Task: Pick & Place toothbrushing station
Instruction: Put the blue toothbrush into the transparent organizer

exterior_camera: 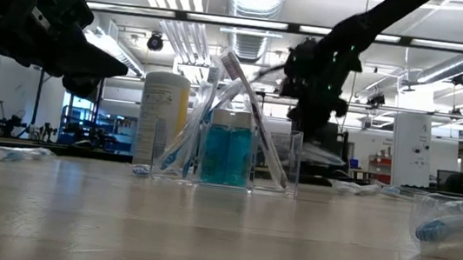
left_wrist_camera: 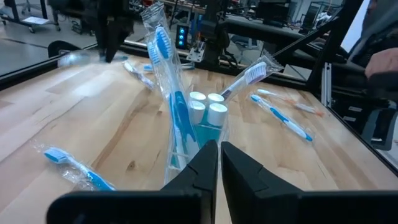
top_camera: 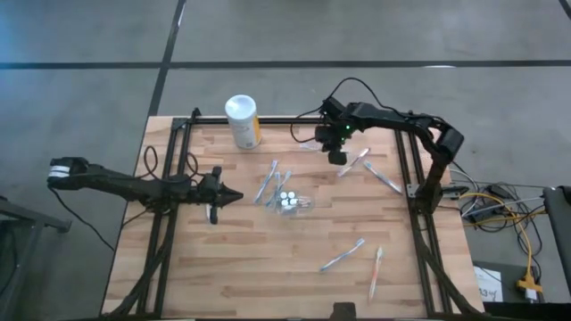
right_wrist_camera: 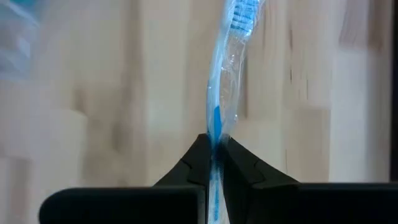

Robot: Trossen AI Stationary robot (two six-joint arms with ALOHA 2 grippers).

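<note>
right gripper (right_wrist_camera: 212, 152) has its two dark fingers pressed together on a wrapped toothbrush (right_wrist_camera: 225, 81), pinching it low on the blue-and-white handle so the bristle end sticks out past the fingertips. seen from above, this gripper (top_camera: 337, 157) sits over the far right part of the wooden table (top_camera: 223, 267), and the pinched brush (top_camera: 354, 162) sticks out from it toward the left. from table height the same gripper (exterior_camera: 311, 126) hangs above the tabletop, behind and to the right of the clear cup (exterior_camera: 227, 154).

left gripper (left_wrist_camera: 219, 158) is closed too, fingers nearly touching with nothing between them. it points at the cup (left_wrist_camera: 198, 134) from close by; in the overhead picture it (top_camera: 234, 197) sits left of the cup (top_camera: 290, 203), near but apart.

the cup stands upright near the middle of the table and holds teal tubes with white caps (left_wrist_camera: 208, 106) plus a few wrapped toothbrushes (left_wrist_camera: 168, 74) leaning out of it. more wrapped brushes lie loose: two to the right of the held one, two (top_camera: 343, 255) toward the near right. a white canister (top_camera: 242, 120) with a yellow label stands at the far edge, well apart from the cup.
</note>
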